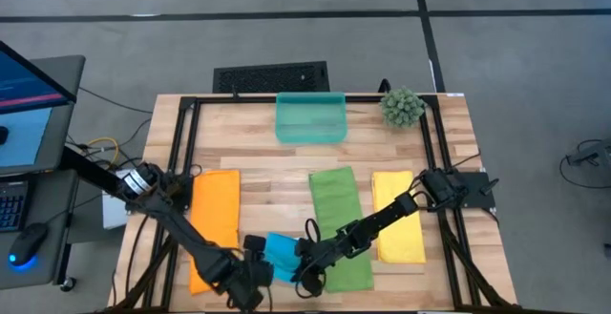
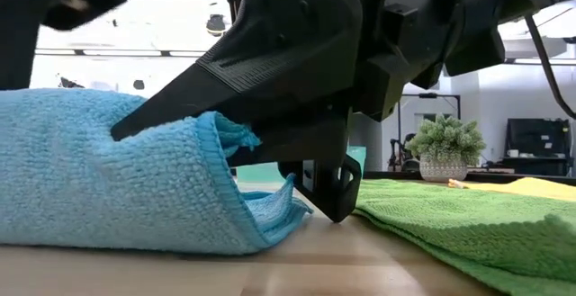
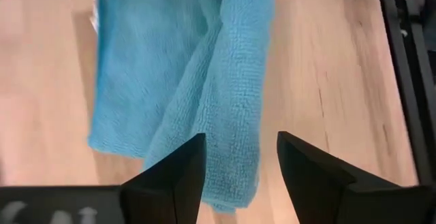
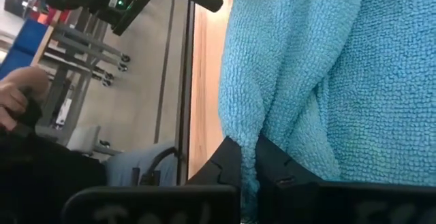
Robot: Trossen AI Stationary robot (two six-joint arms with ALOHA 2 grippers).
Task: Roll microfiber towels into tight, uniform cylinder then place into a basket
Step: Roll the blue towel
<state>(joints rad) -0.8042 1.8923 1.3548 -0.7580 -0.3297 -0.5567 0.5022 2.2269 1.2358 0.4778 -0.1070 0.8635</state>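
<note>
Towels number four: orange (image 1: 214, 217), green (image 1: 340, 226) and yellow (image 1: 398, 215) lie flat, blue (image 1: 282, 255) lies bunched at the table's near edge; one basket (image 1: 310, 118) sits far side. Right wrist view alone shows the right gripper (image 4: 248, 161) pinching the blue edge. Left wrist view alone shows the left gripper (image 3: 240, 157) parted around it without contact.

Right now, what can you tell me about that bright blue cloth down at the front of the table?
The blue towel is a soft, looped-pile cloth, bunched and partly folded rather than neatly rolled, lying on the wooden table at its front edge between the orange towel and the green towel. The right end effector pinches a fold of it; the left end effector sits open beside it.
</note>
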